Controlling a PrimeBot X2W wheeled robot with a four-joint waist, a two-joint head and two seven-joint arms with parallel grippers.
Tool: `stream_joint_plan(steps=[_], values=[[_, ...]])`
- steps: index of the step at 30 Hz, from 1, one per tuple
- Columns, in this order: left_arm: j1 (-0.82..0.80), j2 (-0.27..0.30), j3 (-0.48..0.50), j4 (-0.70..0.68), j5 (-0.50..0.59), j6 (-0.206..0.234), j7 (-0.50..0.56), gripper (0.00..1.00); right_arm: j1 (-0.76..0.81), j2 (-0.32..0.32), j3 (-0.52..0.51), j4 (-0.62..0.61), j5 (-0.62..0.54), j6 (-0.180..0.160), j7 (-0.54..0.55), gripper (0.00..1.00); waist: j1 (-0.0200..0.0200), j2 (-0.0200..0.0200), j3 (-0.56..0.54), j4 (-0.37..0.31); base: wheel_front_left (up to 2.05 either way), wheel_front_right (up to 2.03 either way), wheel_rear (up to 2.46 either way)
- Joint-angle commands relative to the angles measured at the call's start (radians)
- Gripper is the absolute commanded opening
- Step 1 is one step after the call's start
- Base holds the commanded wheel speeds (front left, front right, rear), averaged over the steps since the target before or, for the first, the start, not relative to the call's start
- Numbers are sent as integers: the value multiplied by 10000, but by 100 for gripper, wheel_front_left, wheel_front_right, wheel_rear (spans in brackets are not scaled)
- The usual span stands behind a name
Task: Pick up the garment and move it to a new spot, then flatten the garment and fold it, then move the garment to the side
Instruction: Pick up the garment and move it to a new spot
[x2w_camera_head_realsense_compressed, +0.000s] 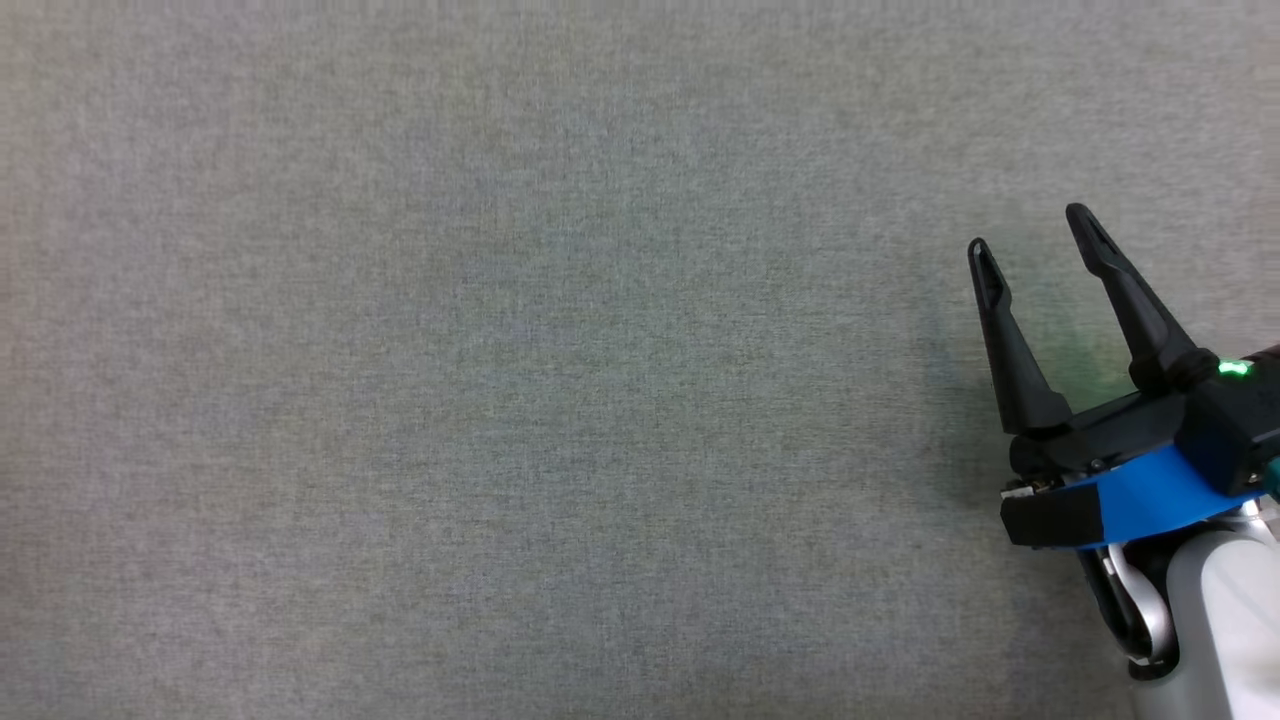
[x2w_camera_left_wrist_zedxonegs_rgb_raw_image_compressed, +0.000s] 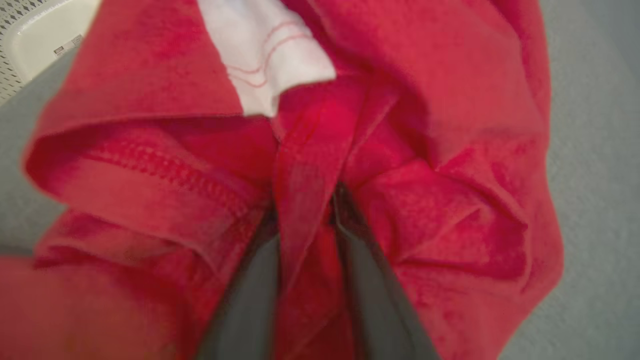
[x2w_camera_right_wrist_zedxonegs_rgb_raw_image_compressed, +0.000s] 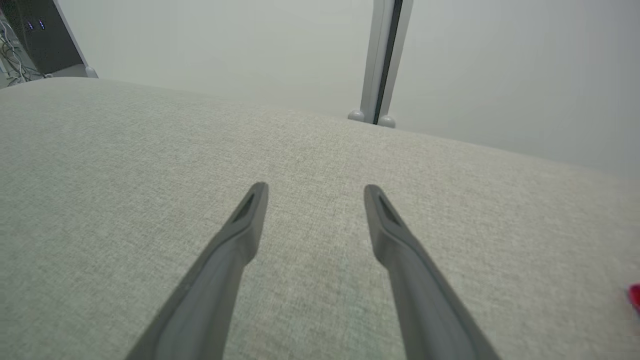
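Over the grey cloth-covered bench (x2w_camera_head_realsense_compressed: 500, 400), toward its right side in the head view: right gripper (x2w_camera_head_realsense_compressed: 1030, 235), jaws spread wide apart with nothing between them, pointing away from the robot and tilted a little leftward. Blue band and a lit green lamp behind it; pale forearm entering from the bench's near right corner. Same gripper (x2w_camera_right_wrist_zedxonegs_rgb_raw_image_compressed: 315, 190) in the right wrist view, held low at a shallow slant over bare bench fabric. Beyond the bench's far edge, a pale wall and an upright post (x2w_camera_right_wrist_zedxonegs_rgb_raw_image_compressed: 382, 60).

Close over the bench in the left wrist view: left gripper (x2w_camera_left_wrist_zedxonegs_rgb_raw_image_compressed: 306, 210), pushed into the crumpled red garment (x2w_camera_left_wrist_zedxonegs_rgb_raw_image_compressed: 450, 150). Dark fingers (x2w_camera_left_wrist_zedxonegs_rgb_raw_image_compressed: 245, 305) on either side of one upright fold of red cloth, tips buried under it. Cannot tell whether pinched tight or merely straddled. Garment heaped on the bench, bunched round and over the gripper, hems and stitching turned outward, grey bench fabric showing beside it. White patch (x2w_camera_left_wrist_zedxonegs_rgb_raw_image_compressed: 265, 50) with thin red lines at the garment's top edge; no writing legible there. Off the bench's edge, at that view's upper left corner, a white perforated basket (x2w_camera_left_wrist_zedxonegs_rgb_raw_image_compressed: 30, 45) with a small sticker (x2w_camera_left_wrist_zedxonegs_rgb_raw_image_compressed: 67, 45), print too small to read. Sliver of red (x2w_camera_right_wrist_zedxonegs_rgb_raw_image_compressed: 635, 297) on the bench at the right wrist view's right edge, too little to identify.
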Motion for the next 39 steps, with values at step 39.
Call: stream_joint_plan(steps=[39], values=[[-2225, -905, -5498, -6632, 2808, -1262, 2156, 0, 1168, 1254, 491, 2038, 754, 4, -947, 100, 0, 0, -5059, -2510, 0, 0, 0]])
